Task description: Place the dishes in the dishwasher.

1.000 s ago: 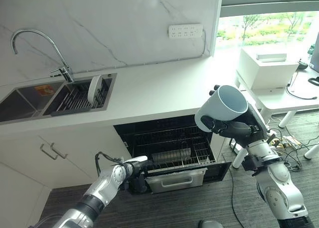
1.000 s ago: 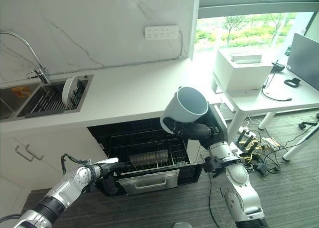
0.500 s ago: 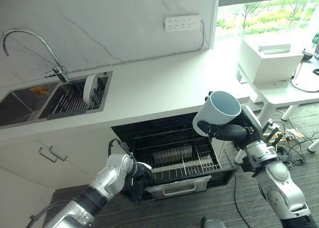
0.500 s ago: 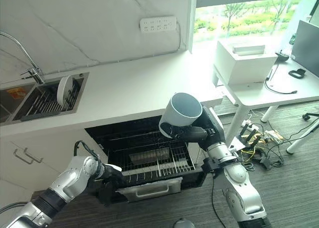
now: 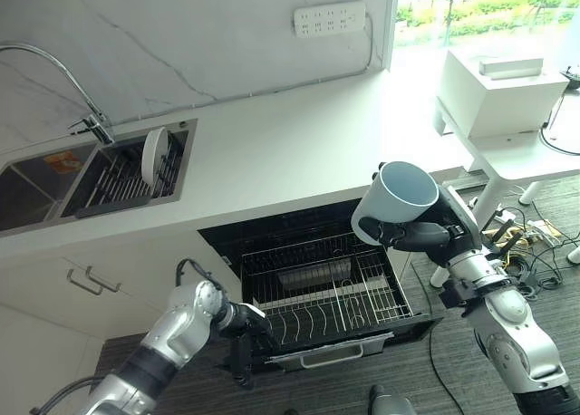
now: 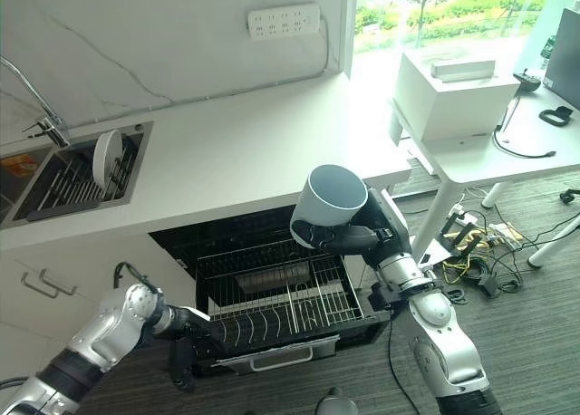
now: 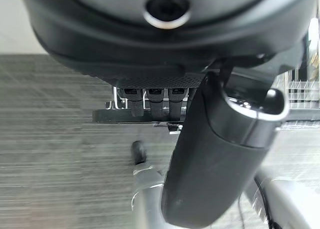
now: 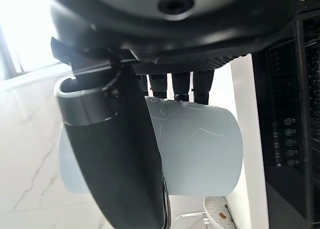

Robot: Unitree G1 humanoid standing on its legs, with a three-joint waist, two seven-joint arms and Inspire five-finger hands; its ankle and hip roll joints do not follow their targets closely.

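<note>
White marble-look wall panelling is rising behind a long white bench [image 5: 299,152], where a sink [image 5: 54,175] is sitting at the far left with a single plate [image 5: 154,156] standing on edge in its drying rack. Below the bench, the dishwasher [image 5: 308,252] is standing open with its wire rack [image 5: 322,293] drawn out over the dark floor. The right robot hand [image 5: 424,236] is gripping a pale mug [image 5: 395,200], fingers and thumb curling round its body, holding it tilted in the air above the right end of the rack. The left robot hand [image 5: 237,320] is holding its fingers spread at the front left edge of the drawn-out rack, low beside the cupboard front.
</note>
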